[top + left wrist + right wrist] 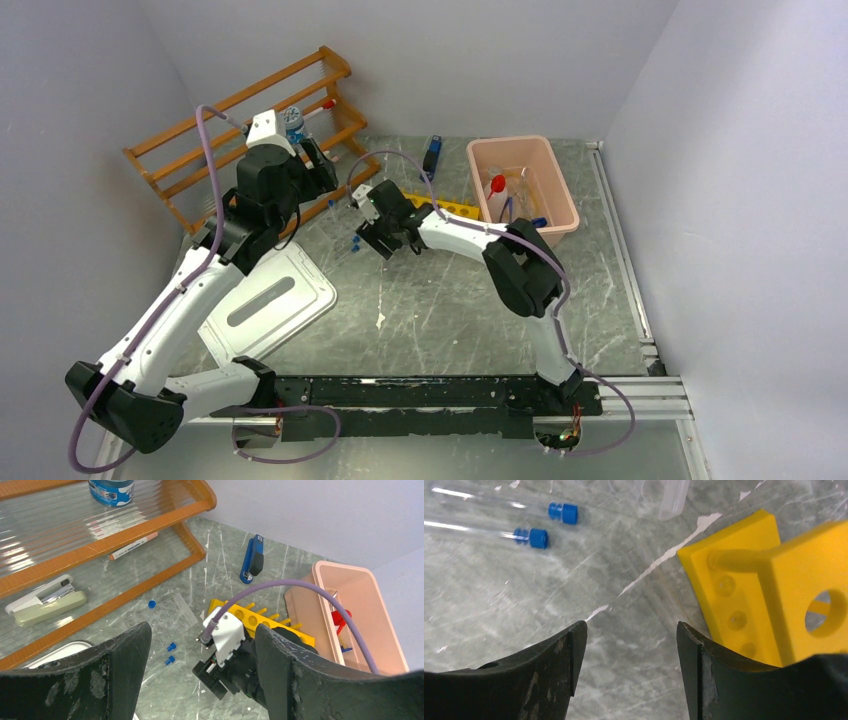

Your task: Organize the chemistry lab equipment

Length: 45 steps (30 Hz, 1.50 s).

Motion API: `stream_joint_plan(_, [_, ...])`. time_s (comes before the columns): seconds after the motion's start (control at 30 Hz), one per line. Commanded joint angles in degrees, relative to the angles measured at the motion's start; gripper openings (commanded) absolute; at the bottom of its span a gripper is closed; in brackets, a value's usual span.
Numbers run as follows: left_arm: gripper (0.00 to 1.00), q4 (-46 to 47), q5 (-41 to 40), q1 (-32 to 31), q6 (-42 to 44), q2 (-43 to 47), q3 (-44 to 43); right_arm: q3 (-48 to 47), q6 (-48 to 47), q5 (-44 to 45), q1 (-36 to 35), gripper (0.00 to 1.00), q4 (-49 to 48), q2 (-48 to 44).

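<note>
Two blue-capped clear tubes lie flat on the table, also in the left wrist view and from the top. My right gripper is open and empty, low over bare table between the tubes and a yellow tube rack; from the top it is at mid-table. My left gripper is open and empty, raised by the wooden shelf, looking down on the right wrist. A red-capped squeeze bottle stands in the pink bin. Goggles, tongs and tubing cannot be made out.
A wooden shelf holds a white stapler, a marker and a jar with a blue label. A blue stapler, a clear well plate and a loose blue cap lie on the table. A white tray is at the near left.
</note>
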<state>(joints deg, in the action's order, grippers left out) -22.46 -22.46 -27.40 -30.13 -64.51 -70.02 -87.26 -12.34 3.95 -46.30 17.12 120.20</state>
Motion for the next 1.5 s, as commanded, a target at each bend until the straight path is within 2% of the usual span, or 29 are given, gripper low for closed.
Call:
stream_joint_plan(0.0, [0.8, 1.4, 2.3, 0.4, -0.6, 0.6, -1.4, -3.9, -4.7, 1.5, 0.3, 0.69, 0.1, 3.4])
stream_joint_plan(0.23, [0.8, 2.7, 0.7, 0.4, -0.3, 1.1, -0.7, -7.5, -5.9, -7.9, 3.0, 0.66, 2.2, 6.9])
stream_joint_plan(0.4, [0.8, 3.3, -0.5, 0.4, 1.6, 1.0, -1.5, -9.6, -7.2, -10.9, 3.6, 0.65, 5.7, 9.3])
stream_joint_plan(0.53, [0.8, 3.6, 0.3, 0.4, 1.4, 0.6, -0.9, -10.8, -8.6, -14.3, 3.8, 0.61, 9.4, 9.6])
stream_joint_plan(0.7, [0.8, 3.8, 0.6, 0.4, 1.1, 0.1, -0.7, -10.4, -9.7, -16.1, 4.0, 0.48, 11.4, 8.9])
stream_joint_plan(0.77, [0.8, 4.1, 0.8, 0.4, 1.0, -0.3, -0.6, -10.7, -9.9, -16.4, 4.0, 0.46, 11.7, 8.9])
stream_joint_plan(0.83, [0.8, 4.3, 1.0, 0.4, 0.9, -0.6, -0.6, -11.0, -9.9, -16.6, 4.0, 0.48, 12.2, 8.9])
stream_joint_plan(0.97, [0.8, 4.8, 1.8, 0.4, 0.5, -1.1, -0.5, -10.1, -10.2, -14.1, 4.1, 0.6, 11.4, 9.0])
stream_joint_plan(1.07, [0.8, 4.8, 2.2, 0.4, 0.2, -1.4, -0.5, -11.1, -10.8, -13.8, 4.0, 0.62, 12.6, 10.2])
stream_joint_plan(1.2, [0.8, 5.4, 3.4, 0.4, 0.8, -1.4, -0.2, -12.4, -12.8, -19.7, 4.6, 0.56, 16.3, 10.9])
stream_joint_plan(1.37, [0.79, 4.8, 3.2, 0.4, 0.9, -1.0, -0.4, -12.7, -13.6, -18.9, 4.7, 0.38, 18.6, 11.5])
stream_joint_plan(1.47, [0.79, 4.2, 2.7, 0.4, 1.0, -0.6, -0.2, -13.1, -13.4, -18.5, 4.6, 0.3, 19.6, 11.5])
